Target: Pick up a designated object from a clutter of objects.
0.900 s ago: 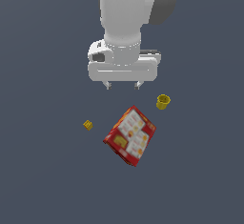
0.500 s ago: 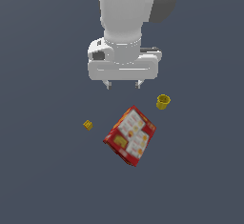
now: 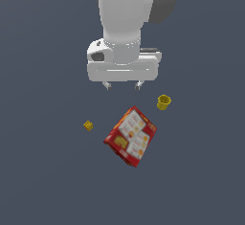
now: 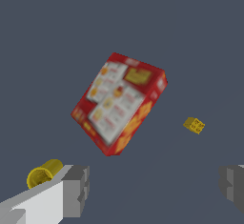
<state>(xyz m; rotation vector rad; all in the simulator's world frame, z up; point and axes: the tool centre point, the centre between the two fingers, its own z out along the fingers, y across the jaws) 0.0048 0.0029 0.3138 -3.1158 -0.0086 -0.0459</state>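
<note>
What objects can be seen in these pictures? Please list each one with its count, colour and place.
tiny block: one, yellow-gold, alone on the floor toward the exterior view's left of the red box, apart from it.
red box: one, red with white and yellow printed panels, near the middle of the scene, lying flat and turned at an angle.
small cup: one, yellow, hollow, toward the exterior view's right of the box, apart from it.
floor: one, dark grey-blue, under everything.
hand: one, white with grey fingertips, open, holding nothing, hanging above the objects.
arm: one, white, rising above the hand.
</note>
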